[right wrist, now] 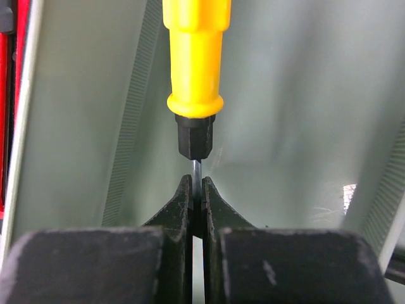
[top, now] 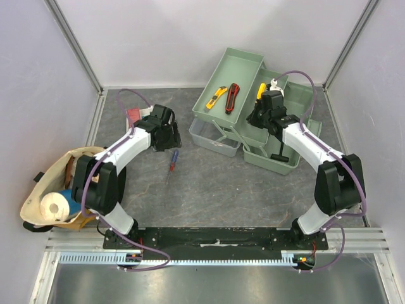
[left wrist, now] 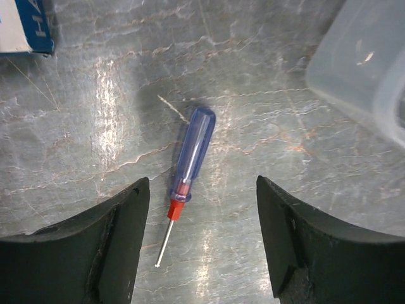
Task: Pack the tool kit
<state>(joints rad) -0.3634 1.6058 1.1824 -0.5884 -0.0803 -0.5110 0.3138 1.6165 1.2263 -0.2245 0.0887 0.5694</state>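
Observation:
The pale-green toolbox [top: 237, 69] stands open at the back right with its trays folded out. A yellow knife [top: 218, 97] and a red-black cutter [top: 232, 97] lie in the upper tray, and a black hammer [top: 278, 151] lies in the lower box. My right gripper [top: 263, 101] [right wrist: 197, 190] is shut on the metal shaft of a yellow-handled screwdriver [right wrist: 196, 57] over a green tray [right wrist: 304, 95]. A blue-handled screwdriver [top: 172, 161] [left wrist: 193, 152] lies on the table. My left gripper [top: 168, 140] [left wrist: 202, 209] is open above it, the tip end between the fingers.
A tan cloth bag [top: 57, 190] with a paper roll sits at the left. A red-and-blue packet [top: 134, 117] [left wrist: 25, 25] lies behind the left gripper. The clear bin [top: 212, 136] [left wrist: 367, 63] lies right of the blue screwdriver. Enclosure walls surround the table.

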